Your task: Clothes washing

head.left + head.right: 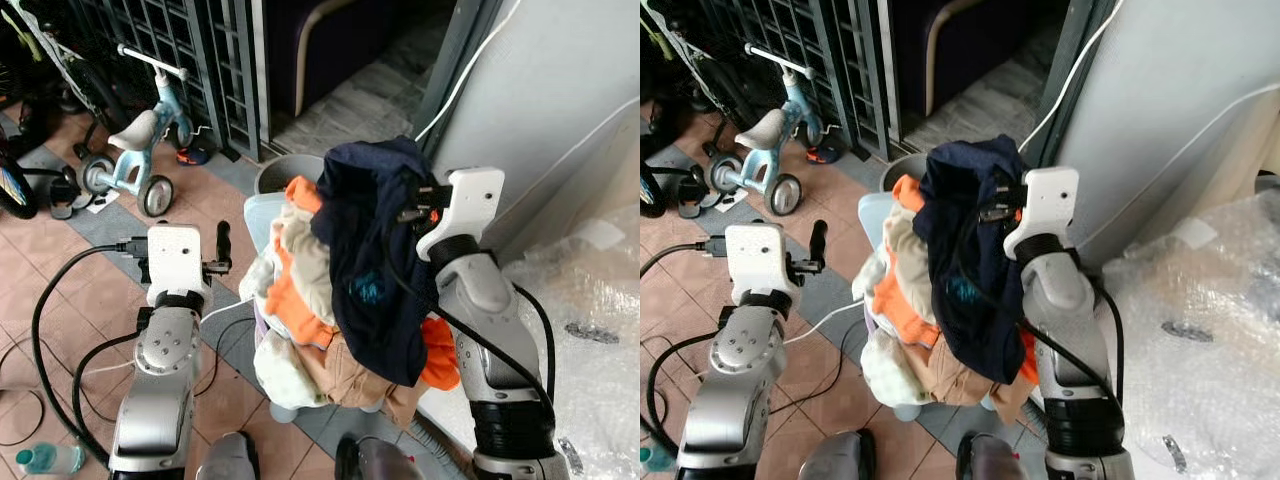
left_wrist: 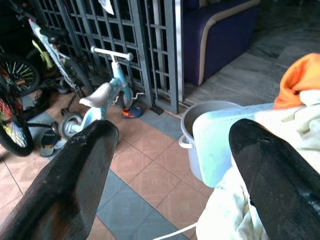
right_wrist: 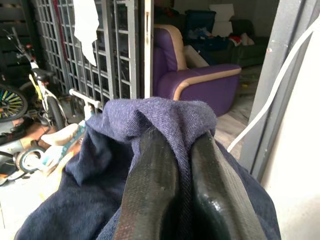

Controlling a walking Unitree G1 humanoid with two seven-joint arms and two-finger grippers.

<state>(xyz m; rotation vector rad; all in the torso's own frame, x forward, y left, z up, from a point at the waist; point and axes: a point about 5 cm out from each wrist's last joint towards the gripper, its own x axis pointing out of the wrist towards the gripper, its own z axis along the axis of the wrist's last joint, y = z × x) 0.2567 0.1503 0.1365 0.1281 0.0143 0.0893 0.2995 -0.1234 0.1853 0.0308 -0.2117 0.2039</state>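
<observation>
A heap of laundry [image 1: 295, 290] in orange, cream and tan covers a pale blue stool [image 1: 262, 215] on the tiled floor right before me. My right gripper [image 3: 177, 137] is shut on a dark navy garment [image 1: 375, 260], which it holds up above the heap. The cloth drapes over its fingers and hangs down the pile's right side. My left gripper [image 2: 172, 137] is open with nothing between its fingers. It hovers to the left of the stool [image 2: 220, 145], near the cream cloth [image 2: 230, 220].
A grey bucket [image 1: 285, 172] stands just behind the stool. A child's blue trike [image 1: 135, 150] and bicycles stand by a metal grille gate [image 1: 190, 50] at the left. A white panel [image 1: 560, 90] and bubble wrap [image 1: 600, 310] lie right. Cables [image 1: 50, 330] and a bottle [image 1: 45, 458] are on the floor.
</observation>
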